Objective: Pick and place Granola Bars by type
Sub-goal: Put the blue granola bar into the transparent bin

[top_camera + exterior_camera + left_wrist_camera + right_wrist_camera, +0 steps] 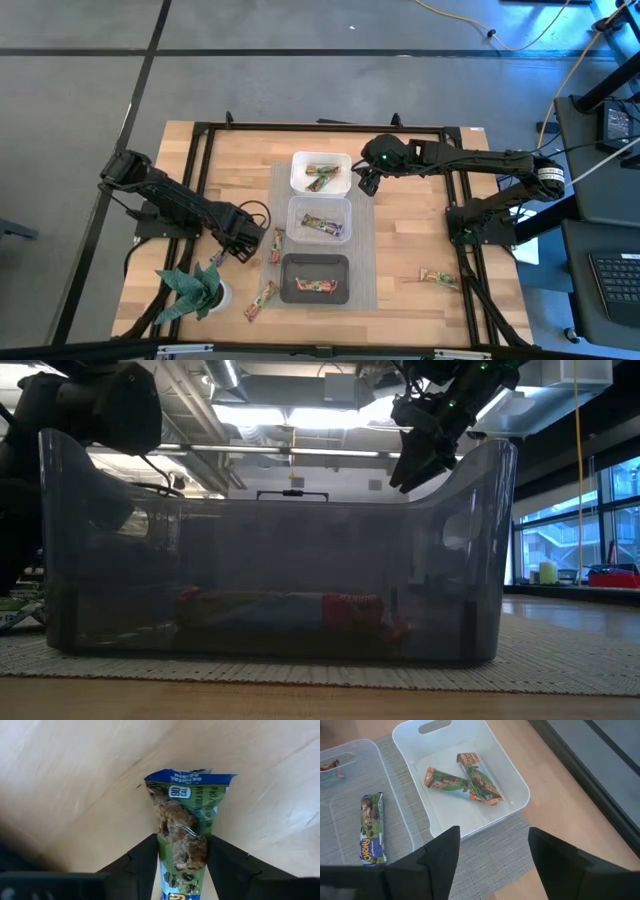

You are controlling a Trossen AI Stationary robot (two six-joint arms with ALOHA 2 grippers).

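On the tabletop [400, 240], left of the clear tub [320, 219], the left gripper [243, 243] is clenched on a blue-green bar [181, 832]; the bar's long axis runs straight out between the jaws. The right gripper [492, 855] is held released in the air to the right of the white tub [465, 775], farther off.

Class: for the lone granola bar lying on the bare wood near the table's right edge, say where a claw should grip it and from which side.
Grip the bar across its narrow middle, coming straight down from above: it lies flat, slim, with open wood around it.
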